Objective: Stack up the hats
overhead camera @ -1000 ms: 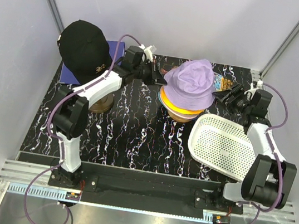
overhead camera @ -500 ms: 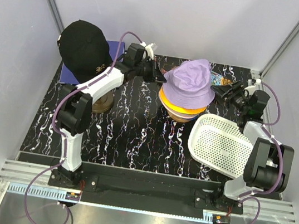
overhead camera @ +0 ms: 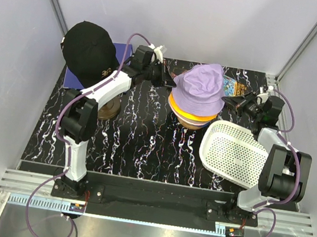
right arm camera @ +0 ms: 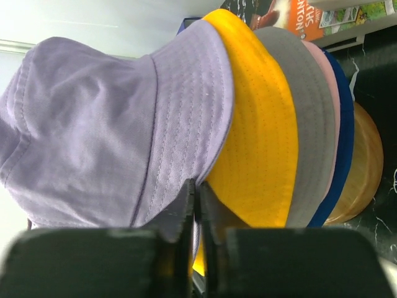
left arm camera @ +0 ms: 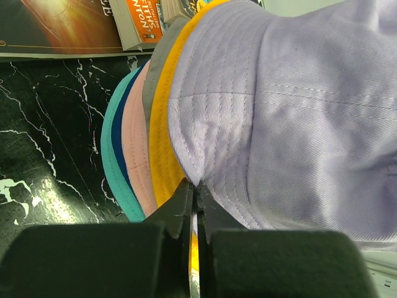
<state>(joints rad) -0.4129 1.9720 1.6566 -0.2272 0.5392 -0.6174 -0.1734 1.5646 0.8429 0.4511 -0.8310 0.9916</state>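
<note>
A lavender bucket hat (overhead camera: 202,86) tops the stack of hats at the back centre. Under it lie an orange-yellow hat (overhead camera: 186,116), then grey, pink, blue and teal brims (left arm camera: 111,155). My left gripper (overhead camera: 167,83) is shut on the lavender hat's (left arm camera: 298,112) left brim, the fabric pinched between its fingertips (left arm camera: 196,186). My right gripper (overhead camera: 229,99) is at the opposite side, its jaws closed on the right brim of the lavender hat (right arm camera: 99,124), just above the yellow hat (right arm camera: 260,143). A black baseball cap (overhead camera: 88,48) sits on a stand at the back left.
A white perforated basket (overhead camera: 234,153) lies tilted at the right, close under my right arm. Books (overhead camera: 235,85) lie flat behind the stack. A blue pad (overhead camera: 122,50) lies behind the black cap, whose round wooden base (overhead camera: 109,110) stands at the left.
My right gripper has closed from wide open onto the lavender hat's right brim. The left gripper has kept its hold on the left brim; the hat has shifted only slightly.
</note>
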